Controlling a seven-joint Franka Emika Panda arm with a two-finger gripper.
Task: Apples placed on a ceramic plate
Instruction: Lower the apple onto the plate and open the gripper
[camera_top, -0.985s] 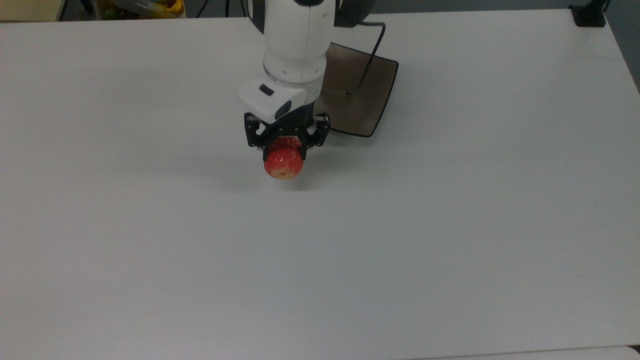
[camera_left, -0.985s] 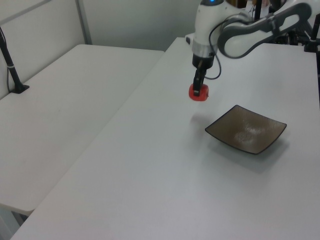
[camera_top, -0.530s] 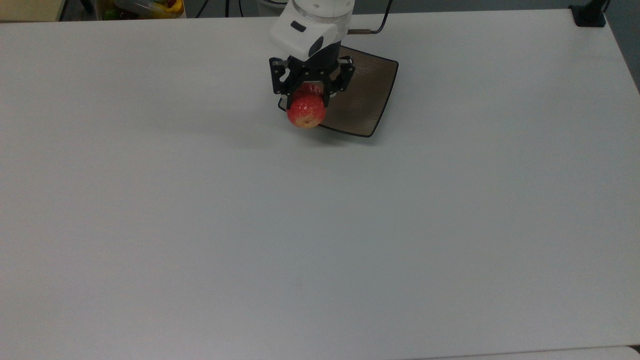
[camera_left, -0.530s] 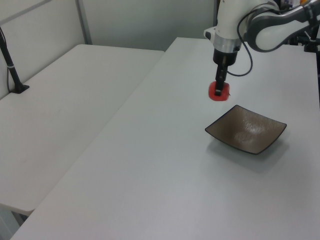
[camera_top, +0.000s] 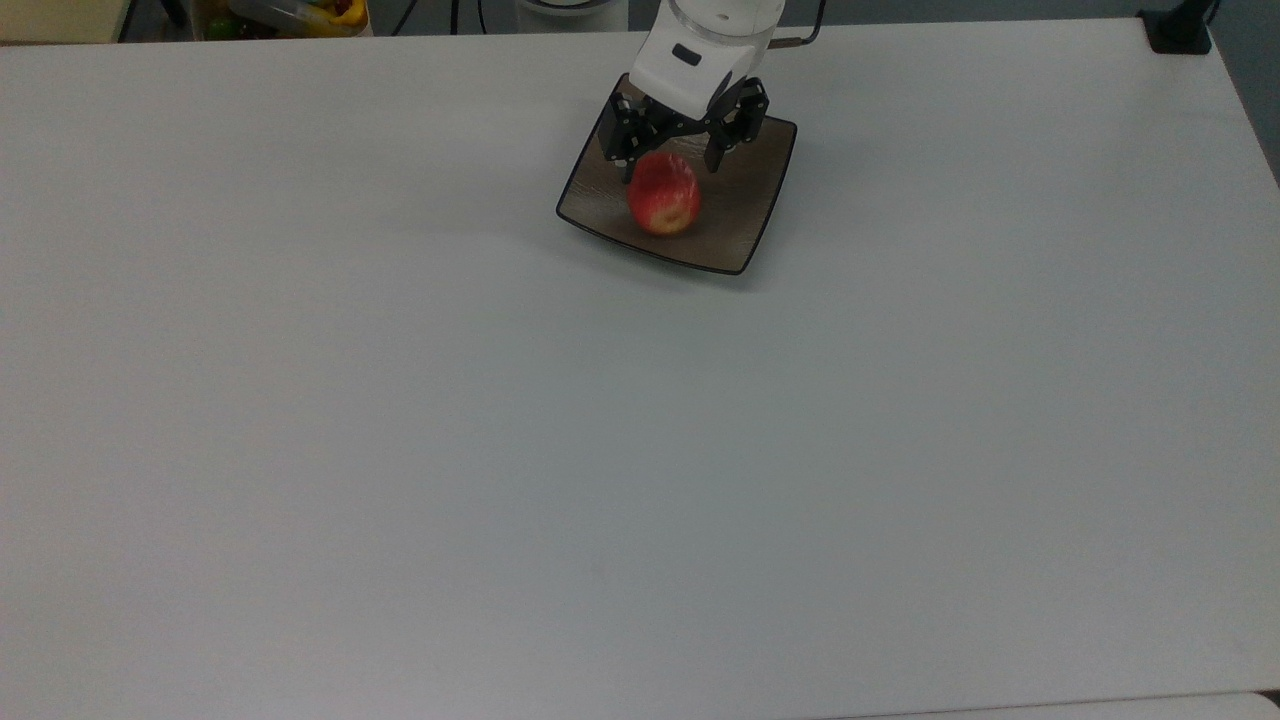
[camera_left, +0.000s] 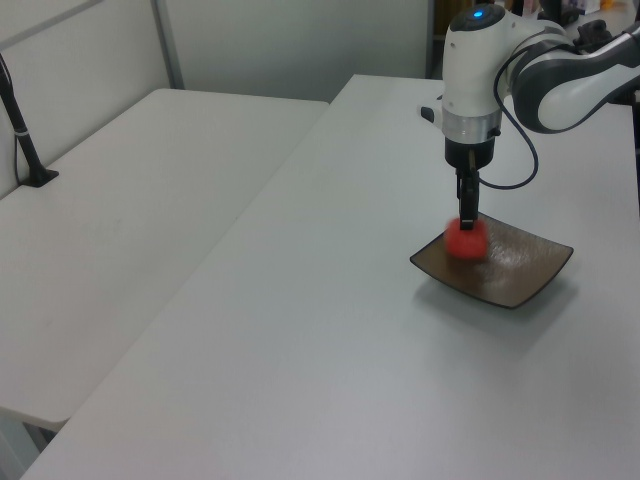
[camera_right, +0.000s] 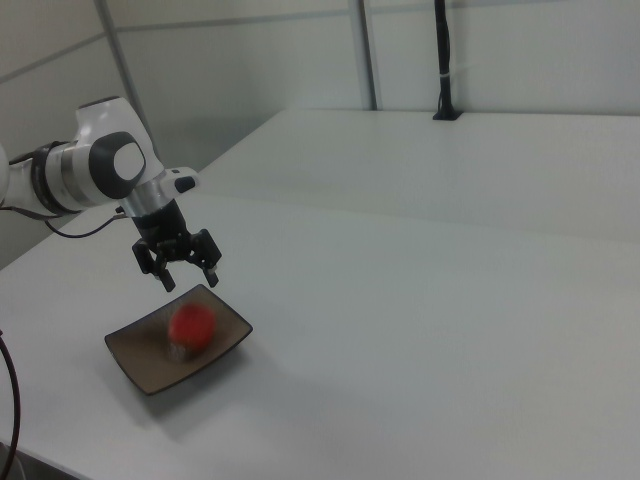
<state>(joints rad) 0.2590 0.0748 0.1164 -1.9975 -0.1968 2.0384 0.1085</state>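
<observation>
A wide white tabletop (camera_top: 640, 450) takes most of the top view, and in the left view a second white table (camera_left: 130, 220) stands just beside it on the left view's left. A black post on a flat foot (camera_left: 25, 140) stands on this second table, and grey wall panels (camera_right: 500, 50) rise behind. At the top view's upper left there is a container with colourful things (camera_top: 290, 14)

End effector (camera_top: 668, 168) moved over plate (camera_top: 745, 215), fingers spread, apple (camera_top: 663, 194) released onto it
</observation>
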